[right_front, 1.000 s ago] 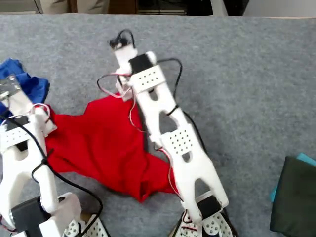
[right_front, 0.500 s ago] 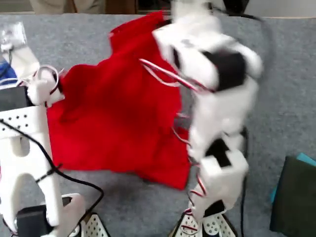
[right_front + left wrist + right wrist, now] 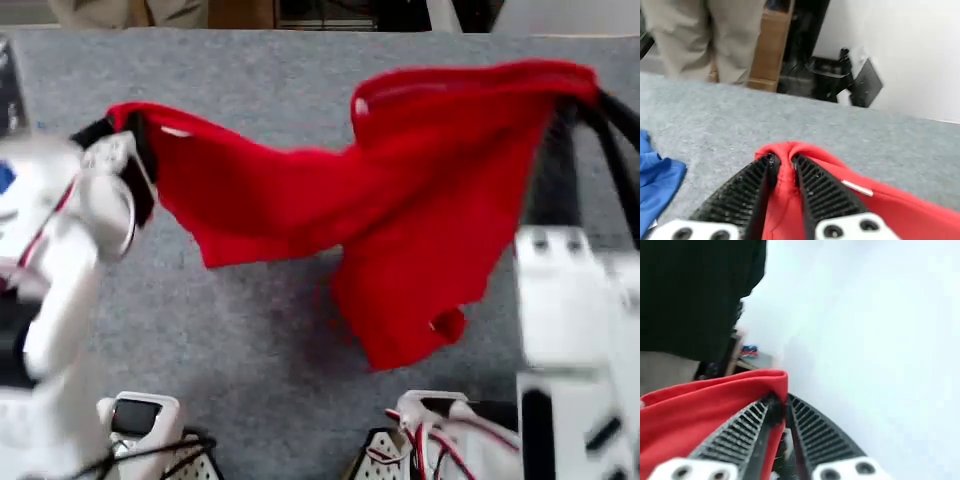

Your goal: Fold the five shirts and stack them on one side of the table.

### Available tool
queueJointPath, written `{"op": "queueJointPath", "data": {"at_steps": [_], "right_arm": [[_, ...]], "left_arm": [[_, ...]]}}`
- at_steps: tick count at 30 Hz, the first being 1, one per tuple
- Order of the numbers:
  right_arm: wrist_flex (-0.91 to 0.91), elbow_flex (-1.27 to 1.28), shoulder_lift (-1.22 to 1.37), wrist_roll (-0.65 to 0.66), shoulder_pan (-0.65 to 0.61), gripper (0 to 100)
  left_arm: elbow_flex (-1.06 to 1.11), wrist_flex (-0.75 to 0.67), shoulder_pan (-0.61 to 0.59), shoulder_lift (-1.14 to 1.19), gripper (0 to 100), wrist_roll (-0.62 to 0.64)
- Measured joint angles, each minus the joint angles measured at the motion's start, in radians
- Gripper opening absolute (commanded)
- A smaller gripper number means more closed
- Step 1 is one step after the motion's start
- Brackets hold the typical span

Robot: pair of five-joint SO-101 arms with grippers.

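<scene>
The red shirt hangs in the air above the table, stretched between the two arms. One upper corner is pinched in the left gripper and the other in the right gripper. Both sets of jaws stand narrow, closed on a small fold of red cloth right at their tips. That shallow bite is the main risk. A sharp pull apart or a quick swing could draw the fold out of one jaw, and the shirt would drop in a heap from the other. The cloth also does not hang flat. In the high view the span between the grippers sags, and the lower part bunches into a twisted lobe toward the right arm's side. If it is lowered like this it will probably land creased or doubled over itself, which would spoil any clean fold. Whether the lowest fold touches the table cannot be told, but if it drags, the grey surface could catch it and roll it under. The blue shirt lies on the table near the left arm, so setting the red one down too far that way could overlap the two garments.
</scene>
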Motion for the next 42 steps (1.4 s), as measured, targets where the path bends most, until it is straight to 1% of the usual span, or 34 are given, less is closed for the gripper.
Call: {"op": "queueJointPath", "data": {"at_steps": [4, 11, 14, 19, 26, 31, 34, 38, 42], "right_arm": [[0.0, 0.0, -0.048, 0.038, 0.02, 0.5], [-0.054, 0.0, -0.094, 0.112, 0.021, 0.5], [-0.084, 0.0, -0.1, 0.146, 0.021, 0.5], [-0.121, 0.0, -0.124, 0.192, 0.021, 0.5], [-0.127, 0.0, -0.137, 0.252, 0.023, 0.5], [-0.127, 0.063, -0.135, 0.255, 0.021, 0.5], [-0.127, 0.121, -0.118, 0.255, 0.021, 0.5], [-0.127, 0.206, -0.075, 0.255, 0.021, 0.4], [-0.143, 0.298, 0.003, 0.255, 0.021, 0.4]], "left_arm": [[-0.005, 0.057, 0.017, -0.123, 2, 0.005], [-0.02, 0.061, 0.017, -0.304, 2, 0.005], [-0.02, 0.064, 0.017, -0.338, 2, 0.005], [-0.02, 0.11, 0.017, -0.388, 2, 0.006], [-0.018, 0.144, 0.017, -0.423, 2, 0.006], [0.081, 0.144, 0.02, -0.423, 2, 0.006], [0.21, 0.087, 0.023, -0.425, 2, 0.006], [0.411, -0.057, 0.023, -0.425, 2, 0.006], [0.635, -0.267, 0.023, -0.425, 2, 0.006]]}}
